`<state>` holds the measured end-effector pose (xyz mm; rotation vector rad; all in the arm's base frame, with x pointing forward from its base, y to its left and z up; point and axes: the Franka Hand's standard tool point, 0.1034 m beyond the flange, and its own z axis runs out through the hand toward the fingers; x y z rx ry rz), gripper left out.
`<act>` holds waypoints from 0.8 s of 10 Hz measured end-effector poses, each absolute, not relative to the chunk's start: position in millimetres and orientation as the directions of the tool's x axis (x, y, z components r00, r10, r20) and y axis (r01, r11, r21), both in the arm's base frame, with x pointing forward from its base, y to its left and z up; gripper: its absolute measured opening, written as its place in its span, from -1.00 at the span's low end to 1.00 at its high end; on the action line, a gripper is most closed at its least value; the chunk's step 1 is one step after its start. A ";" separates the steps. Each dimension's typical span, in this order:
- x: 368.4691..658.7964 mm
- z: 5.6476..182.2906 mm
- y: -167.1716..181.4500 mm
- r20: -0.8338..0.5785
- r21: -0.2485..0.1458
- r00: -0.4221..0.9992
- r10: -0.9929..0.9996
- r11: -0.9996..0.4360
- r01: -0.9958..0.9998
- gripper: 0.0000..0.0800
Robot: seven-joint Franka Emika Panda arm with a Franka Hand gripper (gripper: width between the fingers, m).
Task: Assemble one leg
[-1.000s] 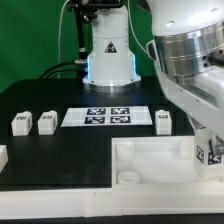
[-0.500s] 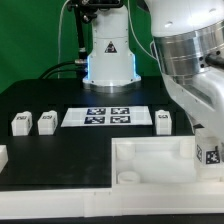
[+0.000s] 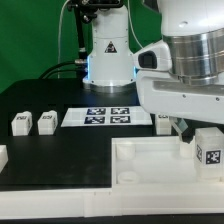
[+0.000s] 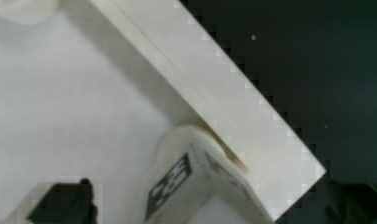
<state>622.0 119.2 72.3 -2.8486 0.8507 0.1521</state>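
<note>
Standing a leg (image 3: 207, 147) at the tray's (image 3: 150, 160) corner on the exterior view's right, gripper out of clear sight so grip impossible to tell, and risking a tilted, off-socket leg jamming or toppling onto the table (image 3: 60, 150) if released crooked.

Black table (image 3: 60, 160) with legs (image 3: 21, 123), marker board (image 3: 108, 116), tray (image 3: 150, 165).

Green backdrop wall (image 3: 30, 40), black table (image 3: 60, 160), bright even light
</note>
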 end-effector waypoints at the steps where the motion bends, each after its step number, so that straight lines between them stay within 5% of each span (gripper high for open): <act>1: 623.7 70.6 120.6 -0.054 -0.144 0.947 -0.316 -0.936 -0.320 0.62; 3: 626.5 69.7 116.4 0.013 -0.155 0.990 -0.144 -0.978 -0.140 0.62; 6: 625.4 68.7 117.6 -0.016 -0.160 0.956 -0.292 -0.943 -0.290 -0.25; 8: 625.2 67.7 115.0 -0.050 -0.154 0.878 -0.476 -0.865 -0.477 -0.25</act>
